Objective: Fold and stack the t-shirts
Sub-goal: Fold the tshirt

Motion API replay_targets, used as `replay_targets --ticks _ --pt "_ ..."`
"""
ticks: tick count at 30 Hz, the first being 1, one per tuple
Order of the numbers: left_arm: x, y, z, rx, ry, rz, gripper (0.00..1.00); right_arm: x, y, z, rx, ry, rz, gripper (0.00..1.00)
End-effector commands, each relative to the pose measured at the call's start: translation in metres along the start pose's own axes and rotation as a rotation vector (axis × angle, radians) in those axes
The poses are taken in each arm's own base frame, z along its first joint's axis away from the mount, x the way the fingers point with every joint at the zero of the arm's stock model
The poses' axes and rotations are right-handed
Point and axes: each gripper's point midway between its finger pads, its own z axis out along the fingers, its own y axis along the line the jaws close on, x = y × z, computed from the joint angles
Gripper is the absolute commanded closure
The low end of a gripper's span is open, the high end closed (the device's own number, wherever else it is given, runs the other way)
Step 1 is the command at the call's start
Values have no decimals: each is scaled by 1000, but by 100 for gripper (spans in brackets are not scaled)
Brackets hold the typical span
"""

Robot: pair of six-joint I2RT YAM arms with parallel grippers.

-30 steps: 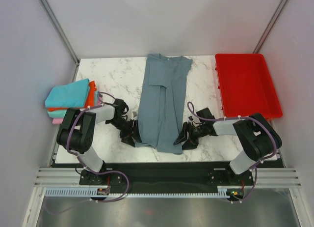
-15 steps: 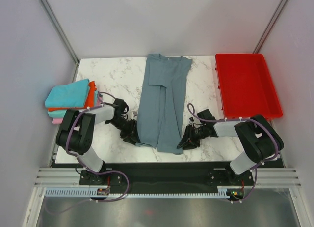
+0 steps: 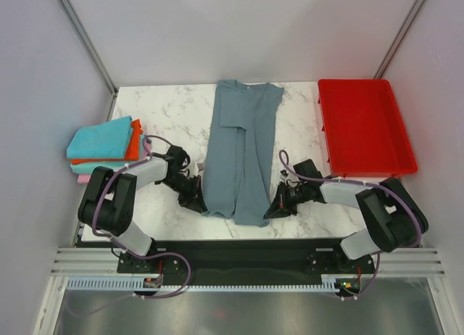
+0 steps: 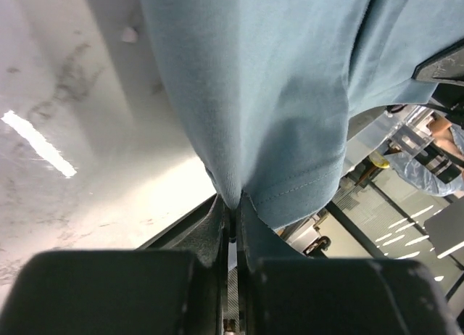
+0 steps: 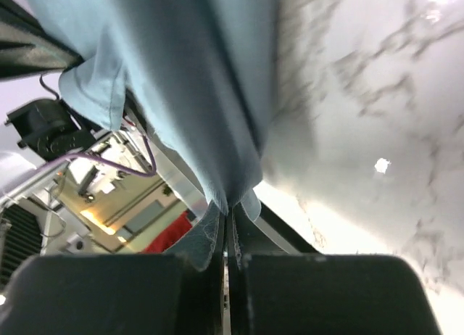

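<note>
From above, we see the long slate grey-blue cloth t-shirt [image 3: 241, 157] lying lengthwise, with bare white marble table [image 3: 170, 110] on either side. To its left are folded teal, orange and pink shirts [image 3: 105, 143], and to its right a red plastic tray [image 3: 366, 125]. The left gripper [image 3: 194, 199] and right gripper [image 3: 274, 208] meet its near corners. The left wrist view shows the fingers pinched on its hem. In the right wrist view they are likewise clamped on its edge.

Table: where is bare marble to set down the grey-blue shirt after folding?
Two bare patches of the table: one between the folded stack and the grey-blue shirt, and the strip between that shirt and the red tray. The near edge is crowded: the left end effector and right end effector pinch the hem.
</note>
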Motion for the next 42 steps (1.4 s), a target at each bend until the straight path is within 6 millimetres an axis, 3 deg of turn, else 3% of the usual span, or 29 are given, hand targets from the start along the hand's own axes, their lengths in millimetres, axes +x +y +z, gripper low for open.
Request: replay_targets --ticks 1,6,14,15,17,18,21,27,28,29,30,35,36,37,38,42 --pt "4 -22 -7 72 -15 49 98 -4 14 -17 -23 -39 -105 100" --pt "-4 -44 -19 91 -52 162 98 -13 33 -41 -34 -107 -242 100" --pt "-34 -71 -45 64 -115 317 98 -52 65 -83 -57 -246 -325 100" --pt "-46 -82 -54 64 -148 359 98 -59 68 -86 -57 -267 -337 100" --pt "-61 -82 -56 32 -159 384 98 -77 79 -93 -73 -316 -333 100" --pt "-75 -94 -65 34 -192 419 98 -90 84 -97 -87 -351 -347 100" --pt "-110 -101 -68 0 -216 450 98 -123 96 -101 -104 -398 -359 100" --pt "-184 -98 -65 -83 -265 453 98 -189 118 -97 -101 -432 -426 100" --pt "-194 -96 -64 -97 -273 452 98 -201 131 -102 -110 -452 -458 100" --pt "-211 -99 -75 -117 -319 464 98 -213 126 -95 -98 -444 -460 100" --pt "-221 -92 -70 -133 -317 456 98 -221 126 -95 -95 -449 -463 100" --pt "-273 -84 -89 -216 -432 471 98 -267 132 -91 -83 -479 -496 100" --pt "-285 -91 -99 -215 -473 490 98 -275 131 -91 -81 -485 -496 100" --pt "-294 -83 -94 -232 -468 481 98 -285 132 -89 -81 -491 -501 100" --pt "-304 -90 -103 -235 -506 499 98 -291 132 -88 -79 -496 -502 100" --pt "-330 -88 -107 -256 -555 513 98 -317 128 -85 -73 -513 -500 100"
